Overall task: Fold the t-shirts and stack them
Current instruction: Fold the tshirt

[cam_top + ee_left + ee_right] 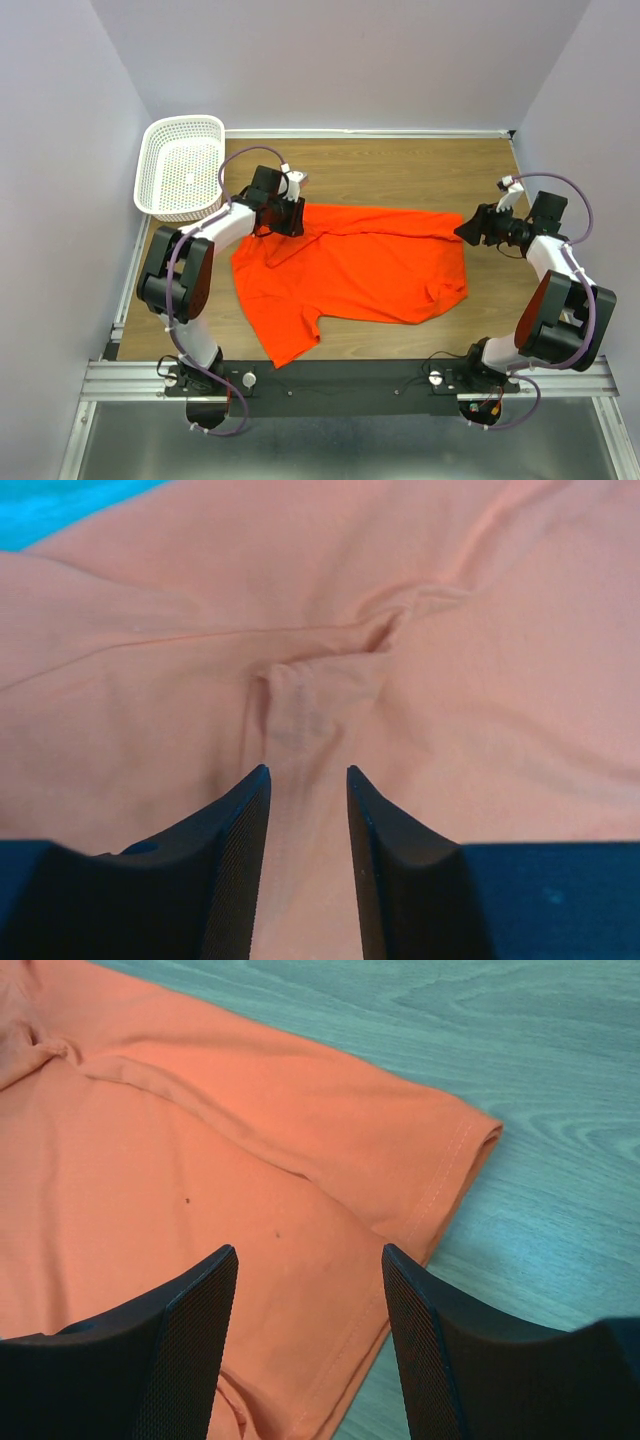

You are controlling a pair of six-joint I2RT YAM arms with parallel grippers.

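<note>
So, step in hand: I'd call this the early straighten-it-out part before the first real fold, since the t-shirt [360,265] lies rumpled and not squared up (my read, not gospel).
T-shirt: spread over the middle of the table [400,165], with one flap trailing toward the near edge, left of centre.
Left gripper [292,222]: sits over the shirt's far-left part. Jaws are only a narrow gap apart, and nothing looks clamped between the tips.
Right gripper [463,230]: poised at the shirt's right end, just beside the cloth. Jaws are wide with nothing in them.
Basket [185,120]: far-left corner of the table, close to the left arm and apart from the shirt.
Next move: probably each gripper needs a clean pinch on an edge, left on the bunched cloth and right on the hem, then a lift and carry across together. This fabric is thin, so a shallow pinch may slip, or it may pick up two layers.
Top view only: the whole outline of the shirt, where both arms stand, and the basket. Neither wrist view shows any of that.
Left wrist only: a small pucker [300,695] of cloth just ahead of the fingertips, with creases running out from it. From above the gripper body hides that spot.
Right wrist only: the stitched hem corner [455,1160] lying flat on the wood, just ahead of the open jaws and a bit to their right. You can't tell the seam detail from the top view.
</note>
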